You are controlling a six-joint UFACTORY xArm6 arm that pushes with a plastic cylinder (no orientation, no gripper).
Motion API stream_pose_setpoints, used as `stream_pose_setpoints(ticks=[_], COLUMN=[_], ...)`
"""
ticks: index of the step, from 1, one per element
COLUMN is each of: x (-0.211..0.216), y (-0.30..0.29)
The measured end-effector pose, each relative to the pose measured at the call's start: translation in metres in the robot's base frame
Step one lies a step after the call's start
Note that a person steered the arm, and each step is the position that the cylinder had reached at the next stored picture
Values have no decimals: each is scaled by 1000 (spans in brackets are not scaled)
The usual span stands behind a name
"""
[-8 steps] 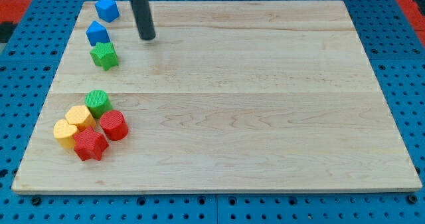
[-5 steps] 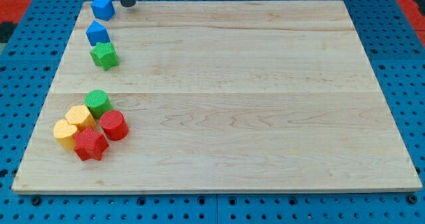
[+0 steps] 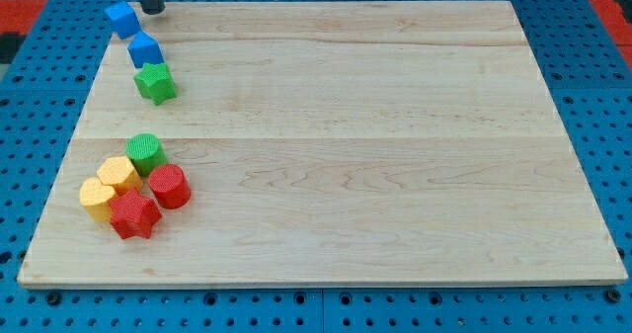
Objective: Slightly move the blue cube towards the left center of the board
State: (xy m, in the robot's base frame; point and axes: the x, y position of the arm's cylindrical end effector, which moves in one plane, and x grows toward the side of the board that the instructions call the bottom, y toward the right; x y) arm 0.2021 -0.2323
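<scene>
My tip (image 3: 150, 11) carries no jaws, so there is nothing to open or close; it is a bare rod end, now at the view's top left corner of the board (image 3: 395, 125), just to the right of the blue cube (image 3: 122, 20) and touching it or very nearly so.

Change noted: over the last few seconds the tip has travelled from the upper middle-left of the board to the top edge and then swept toward the view's left. The blue cube has gone with it, sliding left and slightly down until it sits at the board's left edge, partly overhanging the corner.

Assessment: the cube has moved left but remains at the top; the left centre lies further down. A downward push from above appears to be what remains. Risk: further leftward pressure could tip it off the edge.

Surroundings: a second blue block (image 3: 145, 49) lies just below, touching the cube or very nearly so, with the green star (image 3: 155, 82) beneath it. Further down: green cylinder (image 3: 144, 152), red cylinder (image 3: 169, 186), two yellow blocks (image 3: 109, 187), red star (image 3: 134, 214), all undisturbed.
</scene>
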Motion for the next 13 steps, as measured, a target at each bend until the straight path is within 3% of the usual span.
stream_pose_setpoints(ticks=[2,4,8,9,10,12,13], x=[-10,-10,96,48,43,116,114], y=[1,-70,-24,-43,16,18,19])
